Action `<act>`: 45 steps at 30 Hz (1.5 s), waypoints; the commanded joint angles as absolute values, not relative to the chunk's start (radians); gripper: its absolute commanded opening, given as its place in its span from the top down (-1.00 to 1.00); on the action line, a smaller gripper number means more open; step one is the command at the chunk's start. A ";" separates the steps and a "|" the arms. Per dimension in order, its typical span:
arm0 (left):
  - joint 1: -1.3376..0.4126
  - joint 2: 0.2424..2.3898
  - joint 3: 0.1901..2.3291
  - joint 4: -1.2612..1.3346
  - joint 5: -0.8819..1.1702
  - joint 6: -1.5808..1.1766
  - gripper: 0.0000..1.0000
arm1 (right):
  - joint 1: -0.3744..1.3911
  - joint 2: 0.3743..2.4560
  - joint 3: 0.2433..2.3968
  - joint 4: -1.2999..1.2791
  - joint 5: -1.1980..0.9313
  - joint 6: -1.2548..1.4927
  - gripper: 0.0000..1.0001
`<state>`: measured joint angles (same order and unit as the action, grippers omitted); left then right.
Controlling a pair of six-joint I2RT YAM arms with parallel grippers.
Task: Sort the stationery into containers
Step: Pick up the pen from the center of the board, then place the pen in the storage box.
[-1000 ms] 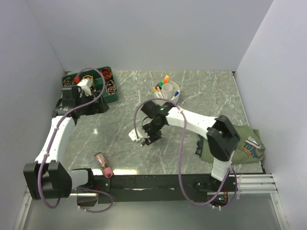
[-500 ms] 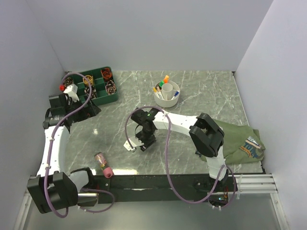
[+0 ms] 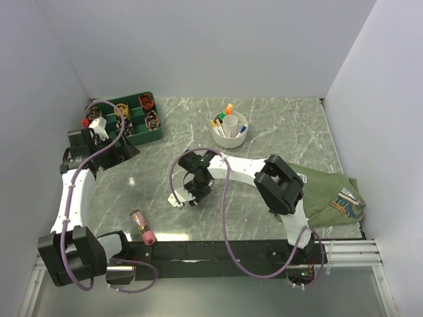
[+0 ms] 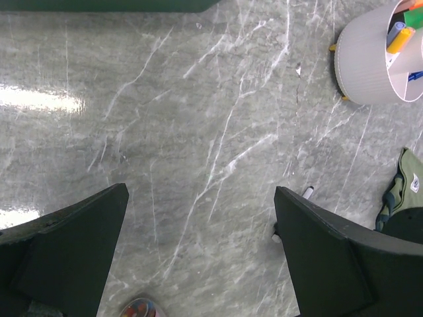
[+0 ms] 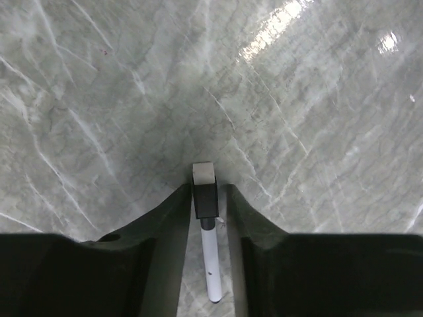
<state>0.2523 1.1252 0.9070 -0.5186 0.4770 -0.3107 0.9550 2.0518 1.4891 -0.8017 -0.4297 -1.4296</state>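
My right gripper (image 3: 190, 195) reaches across to the table's middle and is shut on a white pen (image 3: 174, 199) with a black collar and white cap. In the right wrist view the pen (image 5: 209, 264) lies lengthwise between the jaws (image 5: 210, 190), low over the marble. The white round bowl (image 3: 230, 129) at the back holds several pens, with orange, green, yellow and blue tips showing. A clear tube with a pink cap (image 3: 142, 226) lies near the front left edge. My left gripper (image 3: 124, 149) is open and empty beside the green tray; its wrist view (image 4: 201, 191) shows the bowl (image 4: 370, 63) and the tube's end (image 4: 139, 308).
A dark green compartment tray (image 3: 134, 133) with coiled bands stands at the back left. An olive-green cloth pouch (image 3: 330, 195) lies at the right front, partly under the right arm. White walls enclose the table on three sides.
My right gripper has come down onto the white pen. My left gripper has drawn back left from the tray.
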 commanded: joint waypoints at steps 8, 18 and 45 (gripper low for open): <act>0.264 1.167 0.928 -0.459 0.543 -0.354 -0.97 | 0.931 1.999 1.489 -0.808 -0.412 -1.359 0.94; 0.265 1.226 0.956 -0.255 0.801 -0.546 -0.96 | 0.707 1.668 1.621 -0.351 -0.611 -0.521 1.00; 0.206 1.628 1.331 -0.548 0.738 -0.221 -0.98 | 0.342 1.721 1.233 0.436 0.190 0.291 1.00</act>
<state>0.2279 1.6199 1.2678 -0.5350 0.7486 -0.2729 0.3523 1.6901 1.1805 0.4145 0.1013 0.2314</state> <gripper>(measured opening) 0.986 0.206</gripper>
